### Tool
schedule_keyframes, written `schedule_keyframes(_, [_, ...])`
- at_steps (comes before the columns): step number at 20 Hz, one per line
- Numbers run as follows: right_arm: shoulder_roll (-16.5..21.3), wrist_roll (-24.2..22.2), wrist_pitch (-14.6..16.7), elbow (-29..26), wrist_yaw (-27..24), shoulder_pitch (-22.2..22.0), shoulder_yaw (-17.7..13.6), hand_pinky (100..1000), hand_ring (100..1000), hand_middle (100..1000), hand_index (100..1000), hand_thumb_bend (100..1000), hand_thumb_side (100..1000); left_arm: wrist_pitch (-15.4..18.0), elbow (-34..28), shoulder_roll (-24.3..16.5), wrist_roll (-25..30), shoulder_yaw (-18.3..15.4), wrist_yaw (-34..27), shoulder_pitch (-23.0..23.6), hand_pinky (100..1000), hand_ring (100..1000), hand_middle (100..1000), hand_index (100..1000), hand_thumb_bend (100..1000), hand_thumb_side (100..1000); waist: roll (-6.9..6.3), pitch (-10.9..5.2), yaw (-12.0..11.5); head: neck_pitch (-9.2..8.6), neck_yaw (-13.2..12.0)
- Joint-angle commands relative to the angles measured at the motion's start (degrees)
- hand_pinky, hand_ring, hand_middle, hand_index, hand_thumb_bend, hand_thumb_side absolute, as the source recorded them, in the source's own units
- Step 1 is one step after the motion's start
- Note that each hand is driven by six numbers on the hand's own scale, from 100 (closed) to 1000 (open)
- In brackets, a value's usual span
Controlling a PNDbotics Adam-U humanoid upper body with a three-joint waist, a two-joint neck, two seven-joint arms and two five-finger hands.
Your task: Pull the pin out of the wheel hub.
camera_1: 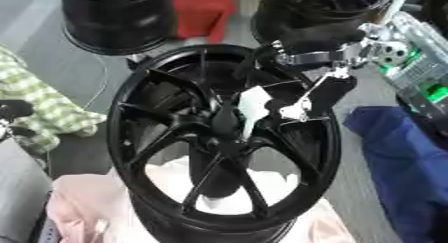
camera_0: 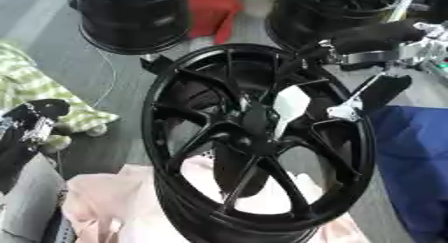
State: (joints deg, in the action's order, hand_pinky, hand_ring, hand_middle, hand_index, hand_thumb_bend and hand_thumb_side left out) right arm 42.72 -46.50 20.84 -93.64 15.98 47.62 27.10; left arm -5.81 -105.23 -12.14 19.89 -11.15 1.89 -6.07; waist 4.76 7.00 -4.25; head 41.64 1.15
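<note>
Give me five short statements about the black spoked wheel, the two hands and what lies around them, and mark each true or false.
1. The black spoked wheel hub stands upright on its rim. True.
2. The right hand reaches in over the spokes near the hub's centre. True.
3. The left hand grips the wheel's rim. False: it shows at the left edge, apart from the wheel.
4. A blue cloth lies to the wheel's right. True.
5. No other wheels are in sight. False: two more black wheels stand behind it.
</note>
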Motion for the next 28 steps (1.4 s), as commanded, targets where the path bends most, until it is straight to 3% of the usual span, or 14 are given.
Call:
schedule_keyframes(1, [0.7, -1.8, 1.7, 0.4, 0.4, 1.1, -0.3, 861, 904, 893, 953, 100, 375, 0.0, -0.7, -0.8, 0.3, 0.1, -0.1, -0.7, 663, 834, 716, 753, 100, 529, -0.20, -0.41, 0.0, -0.58, 0.1])
schedule_keyframes(19, [-1.5, -2.4, 2.8, 5.0, 2.8, 1.0, 0.5, 848, 889, 846, 932, 100, 359, 0.0, -0.9, -0.7, 0.4, 0.1, -0.1, -0.8, 665, 835, 716, 753, 100, 530, -0.18, -0.18, -0.4, -0.76, 0.4])
schedule_keyframes(28, [2.0, -2.1, 3.1, 1.3, 2.7, -3.3, -0.1, 845, 885, 832, 925, 100, 356, 0.0, -0.9, -0.7, 0.4, 0.1, -0.1, -1.0, 666, 835, 716, 753, 100, 530, -0.14, 0.00, -0.6, -1.00, 0.5])
